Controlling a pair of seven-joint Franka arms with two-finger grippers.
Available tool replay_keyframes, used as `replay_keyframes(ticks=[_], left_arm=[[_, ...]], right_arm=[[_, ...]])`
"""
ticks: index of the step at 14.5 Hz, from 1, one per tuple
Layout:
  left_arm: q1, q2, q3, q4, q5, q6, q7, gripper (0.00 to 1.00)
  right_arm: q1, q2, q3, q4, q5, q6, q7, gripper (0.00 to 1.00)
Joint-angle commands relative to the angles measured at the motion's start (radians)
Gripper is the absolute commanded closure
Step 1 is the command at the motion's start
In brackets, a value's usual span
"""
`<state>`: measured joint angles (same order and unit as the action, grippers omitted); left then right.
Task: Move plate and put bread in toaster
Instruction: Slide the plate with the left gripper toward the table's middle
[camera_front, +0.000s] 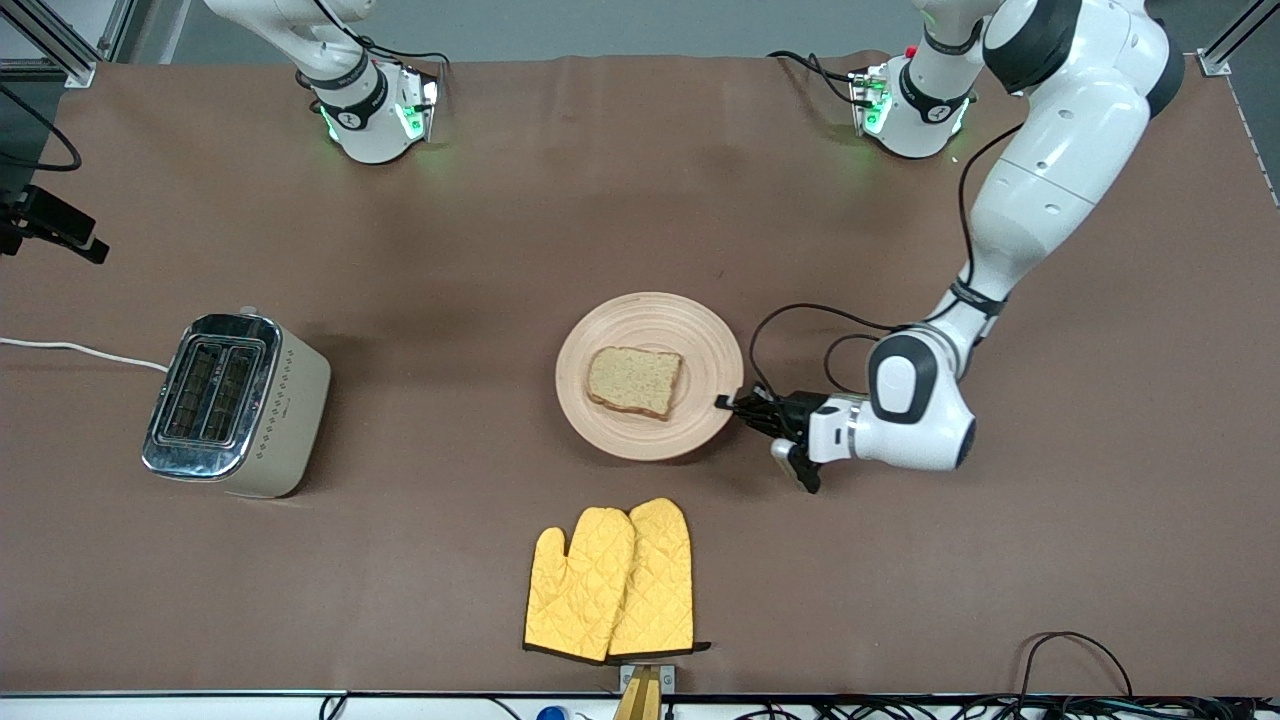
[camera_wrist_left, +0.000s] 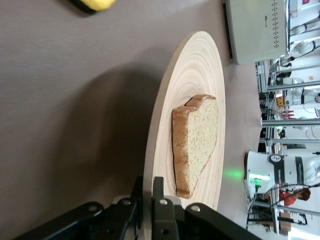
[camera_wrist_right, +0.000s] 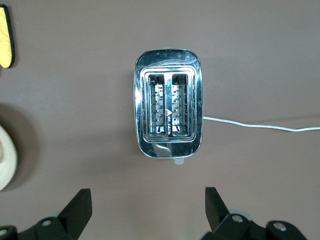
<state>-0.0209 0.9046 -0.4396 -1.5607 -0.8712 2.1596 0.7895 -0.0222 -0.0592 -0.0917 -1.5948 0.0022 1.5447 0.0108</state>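
Observation:
The wooden plate (camera_front: 700, 340) is held up above mid-table with the bread (camera_front: 634, 381) slice on it. My left gripper (camera_front: 728, 403) is shut on the plate's rim at the left arm's end, one finger above and one below. In the left wrist view the fingers (camera_wrist_left: 159, 192) pinch the plate (camera_wrist_left: 195, 65) edge, with the bread (camera_wrist_left: 197, 140) just past them. The toaster (camera_front: 230, 405) stands toward the right arm's end, both slots empty. My right gripper (camera_wrist_right: 146, 194) is open and empty, high over the table beside the toaster (camera_wrist_right: 168, 110); it is at the left edge of the front view.
Two yellow oven mitts (camera_front: 612, 585) lie nearer the front camera than the plate. The toaster's white cord (camera_front: 80, 350) runs off toward the right arm's end of the table. The plate's edge (camera_wrist_right: 5, 157) and a mitt (camera_wrist_right: 4, 37) show in the right wrist view.

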Motion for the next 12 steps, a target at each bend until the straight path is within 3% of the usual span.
replay_keyframes(ticks=[1, 4, 12], left_arm=[[-0.036, 0.003, -0.013, -0.035, -0.127, 0.072, 0.074, 1.0], [-0.077, 0.004, -0.013, -0.067, -0.245, 0.095, 0.099, 1.0], [0.038, -0.023, -0.011, -0.199, -0.246, 0.085, 0.106, 0.99]], right_arm=[[-0.002, -0.008, 0.001, -0.005, 0.004, -0.005, 0.005, 0.0], [0.002, -0.007, 0.003, -0.005, 0.005, -0.005, 0.003, 0.0], [0.129, 0.044, 0.007, -0.013, 0.005, -0.011, 0.005, 0.0]])
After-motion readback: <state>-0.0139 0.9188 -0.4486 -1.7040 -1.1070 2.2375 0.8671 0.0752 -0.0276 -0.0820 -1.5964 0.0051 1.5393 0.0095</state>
